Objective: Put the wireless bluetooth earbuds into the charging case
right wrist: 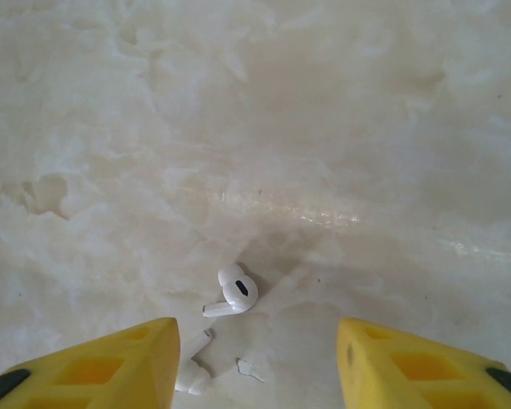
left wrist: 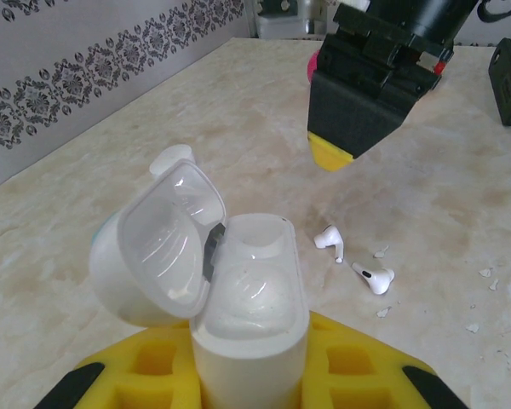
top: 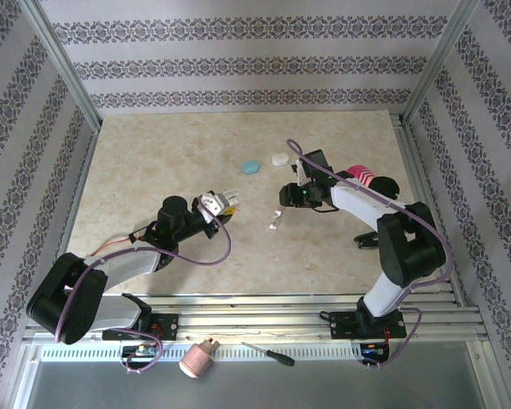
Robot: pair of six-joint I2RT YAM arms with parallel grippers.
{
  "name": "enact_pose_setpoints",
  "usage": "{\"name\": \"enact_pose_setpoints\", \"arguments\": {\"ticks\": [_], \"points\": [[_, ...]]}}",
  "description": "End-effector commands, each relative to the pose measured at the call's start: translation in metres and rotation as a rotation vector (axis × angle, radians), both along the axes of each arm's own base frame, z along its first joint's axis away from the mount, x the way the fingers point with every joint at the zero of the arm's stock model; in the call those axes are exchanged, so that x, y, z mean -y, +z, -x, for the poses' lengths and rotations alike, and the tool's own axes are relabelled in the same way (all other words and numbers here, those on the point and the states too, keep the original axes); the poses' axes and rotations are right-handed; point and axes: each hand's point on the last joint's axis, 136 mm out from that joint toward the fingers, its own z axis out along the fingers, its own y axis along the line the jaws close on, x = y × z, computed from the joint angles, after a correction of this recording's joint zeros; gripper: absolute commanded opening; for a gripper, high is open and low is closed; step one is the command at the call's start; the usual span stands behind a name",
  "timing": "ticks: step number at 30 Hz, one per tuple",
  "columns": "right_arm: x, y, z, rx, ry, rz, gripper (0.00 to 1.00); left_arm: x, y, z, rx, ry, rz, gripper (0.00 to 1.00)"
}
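White charging case (left wrist: 247, 315), lid open, wells empty, is clamped in the left hand (top: 224, 203). Two earbuds (right wrist: 236, 292) lie on the counter (right wrist: 324, 128), lower centre of frame (neither inserted); the right hand (right wrist: 255, 362) hovers spread above them.

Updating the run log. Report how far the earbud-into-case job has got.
Done: the charging case is open, lid tipped back, clamped in the left pincer; its wells look empty. In hand: the right pincer hangs open over the two white earbuds, both lying on the table. Left: pick up each earbud and seat it in the case.
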Motion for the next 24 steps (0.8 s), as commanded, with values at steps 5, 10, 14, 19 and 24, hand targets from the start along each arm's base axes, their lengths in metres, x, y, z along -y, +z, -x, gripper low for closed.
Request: {"name": "enact_pose_setpoints", "arguments": {"ticks": [5,10,14,19,24], "points": [[-0.017,-0.028,-0.001,-0.121,-0.05,-0.096,0.4,0.003,0.01,-0.004,0.012,-0.015,0.047,0.01],[-0.022,-0.042,0.0,-0.164,-0.043,-0.109,0.38,0.005,0.009,-0.004,0.006,-0.024,0.05,0.01],[-0.023,-0.048,0.001,-0.187,-0.039,-0.108,0.35,0.005,0.01,-0.006,0.017,-0.021,0.051,0.01],[-0.025,-0.052,0.003,-0.199,-0.029,-0.114,0.32,0.006,0.012,-0.007,0.019,-0.026,0.052,0.01],[-0.026,-0.058,0.004,-0.207,-0.023,-0.108,0.29,0.007,0.011,-0.006,0.015,-0.029,0.054,0.01]]}}
